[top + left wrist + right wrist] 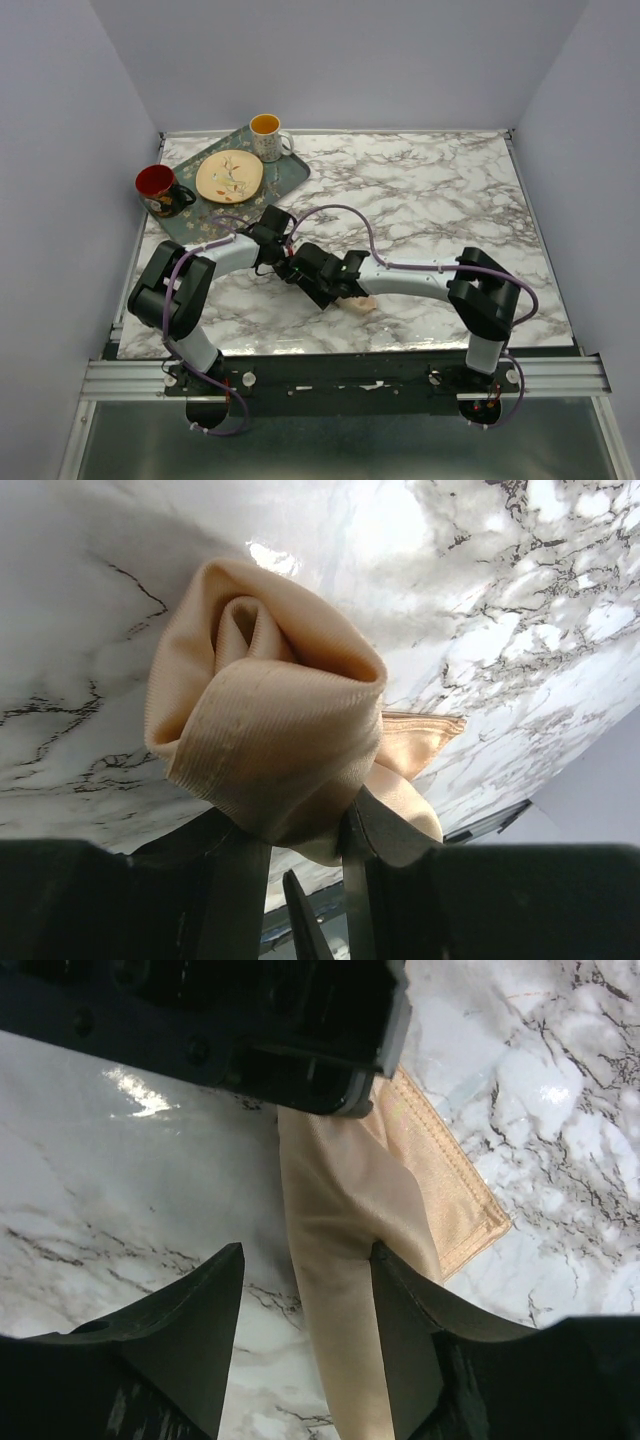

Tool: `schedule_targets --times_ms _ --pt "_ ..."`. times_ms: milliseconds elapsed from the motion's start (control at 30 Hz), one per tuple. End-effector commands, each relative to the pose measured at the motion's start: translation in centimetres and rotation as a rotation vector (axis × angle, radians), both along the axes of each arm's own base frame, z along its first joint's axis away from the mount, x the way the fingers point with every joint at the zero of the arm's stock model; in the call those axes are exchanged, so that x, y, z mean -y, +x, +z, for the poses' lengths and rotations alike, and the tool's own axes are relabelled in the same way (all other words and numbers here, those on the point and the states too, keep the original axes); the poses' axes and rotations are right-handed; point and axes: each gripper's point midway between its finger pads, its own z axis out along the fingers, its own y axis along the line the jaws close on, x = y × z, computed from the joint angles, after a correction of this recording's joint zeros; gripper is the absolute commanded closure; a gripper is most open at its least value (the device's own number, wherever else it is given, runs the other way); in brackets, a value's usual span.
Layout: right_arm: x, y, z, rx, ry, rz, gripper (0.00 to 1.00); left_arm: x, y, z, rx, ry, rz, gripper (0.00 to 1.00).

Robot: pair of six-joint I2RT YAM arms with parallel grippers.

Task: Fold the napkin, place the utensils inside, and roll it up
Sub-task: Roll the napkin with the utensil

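The peach napkin is rolled into a thick tube and I look into its spiral end in the left wrist view. My left gripper is shut on that roll, with a finger pressed into the cloth. In the right wrist view the same roll runs between the jaws of my open right gripper. Its right finger touches the cloth and its left finger stands off it. From above, both grippers meet mid-table over the napkin. The utensils are hidden.
At the back left lies a green tray with a cream floral plate and a white mug. A red mug stands at its left end. A flat hemmed napkin corner lies on the marble beside the roll.
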Motion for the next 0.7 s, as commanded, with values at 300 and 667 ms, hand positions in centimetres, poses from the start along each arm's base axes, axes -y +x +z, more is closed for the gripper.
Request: schedule_targets --times_ms 300,667 --pt "-0.3 1.7 0.9 0.179 -0.117 -0.01 0.39 -0.8 -0.9 -1.6 -0.049 0.051 0.009 0.61" --pt "-0.2 1.5 0.9 0.187 -0.144 0.028 0.29 -0.7 -1.1 -1.8 -0.06 0.041 0.009 0.61"
